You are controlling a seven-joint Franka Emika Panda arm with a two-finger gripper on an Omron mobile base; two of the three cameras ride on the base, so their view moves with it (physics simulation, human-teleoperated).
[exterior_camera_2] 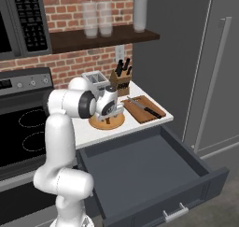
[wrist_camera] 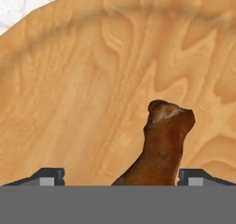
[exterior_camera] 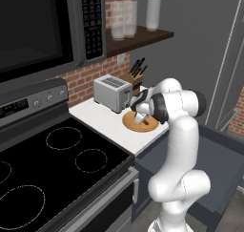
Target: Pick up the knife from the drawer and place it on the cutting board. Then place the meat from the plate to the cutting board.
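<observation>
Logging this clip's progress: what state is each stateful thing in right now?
drawer: pulled open, nothing visible inside.
knife: lying on the cutting board.
meat: on the plate, between the fingertips.
hand: open, low over the plate.
</observation>
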